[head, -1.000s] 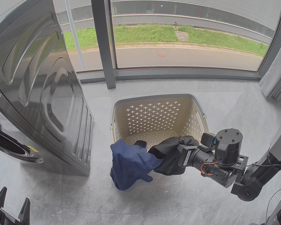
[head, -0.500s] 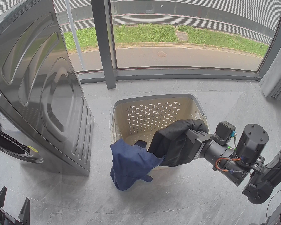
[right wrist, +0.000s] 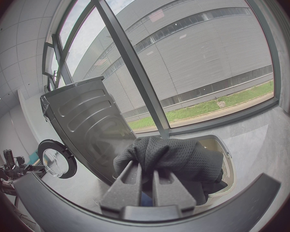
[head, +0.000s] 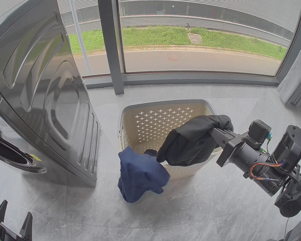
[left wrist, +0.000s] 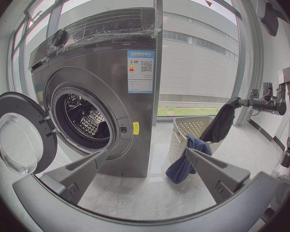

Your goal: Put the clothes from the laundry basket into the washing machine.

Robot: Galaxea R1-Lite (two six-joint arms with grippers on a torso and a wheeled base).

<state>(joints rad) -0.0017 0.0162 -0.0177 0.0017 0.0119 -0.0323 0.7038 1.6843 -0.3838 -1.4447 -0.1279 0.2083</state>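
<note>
The right gripper is closed on one end of the black cloth. The cloth hangs over the near right part of the basket, and its lower fold is at the rim; I cannot tell if it touches. The blue cloth lies over the near rim and hangs down the outer wall toward the floor. The washer stands left of the basket, apart from it, with floor between them. Its door is swung wide open. The left gripper is low before the washer, jaws wide apart.
</note>
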